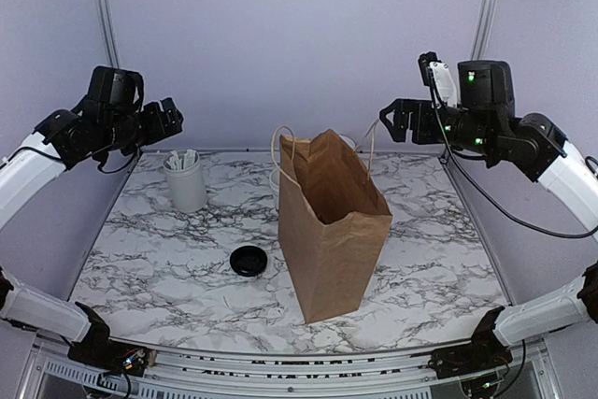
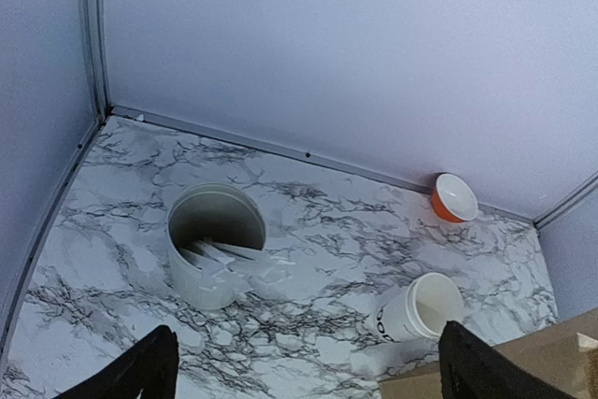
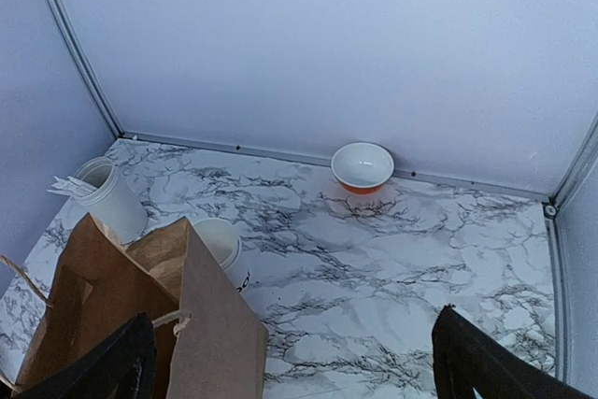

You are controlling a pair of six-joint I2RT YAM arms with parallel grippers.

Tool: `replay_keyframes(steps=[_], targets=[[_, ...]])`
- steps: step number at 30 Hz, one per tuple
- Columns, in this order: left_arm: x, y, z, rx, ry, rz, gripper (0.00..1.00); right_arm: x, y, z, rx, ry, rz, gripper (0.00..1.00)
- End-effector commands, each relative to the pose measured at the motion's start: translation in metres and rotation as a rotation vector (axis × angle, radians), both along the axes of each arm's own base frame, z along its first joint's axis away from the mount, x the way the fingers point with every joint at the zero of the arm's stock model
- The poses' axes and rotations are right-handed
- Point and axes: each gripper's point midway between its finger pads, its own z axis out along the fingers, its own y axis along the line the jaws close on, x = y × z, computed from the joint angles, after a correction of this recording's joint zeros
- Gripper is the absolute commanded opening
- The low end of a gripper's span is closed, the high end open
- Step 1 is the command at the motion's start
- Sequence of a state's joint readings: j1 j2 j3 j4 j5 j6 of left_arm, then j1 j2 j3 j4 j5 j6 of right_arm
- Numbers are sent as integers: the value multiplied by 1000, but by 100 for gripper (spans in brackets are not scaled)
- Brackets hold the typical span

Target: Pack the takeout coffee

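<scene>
While both arms hover high, I see the left gripper [image 1: 168, 119] and the right gripper [image 1: 393, 121] wide open; the white paper cup [image 2: 416, 310] stands just behind the brown paper bag [image 1: 332, 231], a black lid [image 1: 249, 261] lying left of it.

Even diffuse light, moderately bright (faint violet cast on walls [image 1: 299, 44]). Shadows on table [image 1: 439, 231] faint, soft-edged. Left gripper [image 2: 306, 334] fingers [image 2: 140, 371] dark, slightly blurred at frame bottom.
</scene>
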State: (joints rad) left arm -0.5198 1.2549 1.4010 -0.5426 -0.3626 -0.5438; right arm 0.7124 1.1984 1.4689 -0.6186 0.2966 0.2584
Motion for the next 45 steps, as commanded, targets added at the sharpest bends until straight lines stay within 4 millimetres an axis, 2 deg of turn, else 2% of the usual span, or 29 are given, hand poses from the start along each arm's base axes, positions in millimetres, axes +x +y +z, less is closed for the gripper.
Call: replay_keyframes(steps=[1, 6, 10, 19, 26, 36, 45], targets=[[13, 15, -49, -27, 142, -6, 94, -8, -6, 15, 79, -26, 21, 100], [30, 31, -86, -46, 224, 18, 77, -10, -9, 7, 82, -13, 15, 100], [41, 39, -104, -46, 256, 44, 66, -13, -11, 4, 87, -7, 13, 100], [56, 42, -125, -42, 293, 66, 43, -15, -13, 0, 91, 2, 10, 100], [65, 41, -134, -34, 306, 73, 36, -15, -13, 0, 96, 7, 9, 100], [76, 50, -139, -14, 301, 111, 32, -17, -12, 2, 107, 11, 14, 100], [86, 60, -134, 9, 278, 148, 27, -17, -12, 4, 108, 15, 15, 100]])
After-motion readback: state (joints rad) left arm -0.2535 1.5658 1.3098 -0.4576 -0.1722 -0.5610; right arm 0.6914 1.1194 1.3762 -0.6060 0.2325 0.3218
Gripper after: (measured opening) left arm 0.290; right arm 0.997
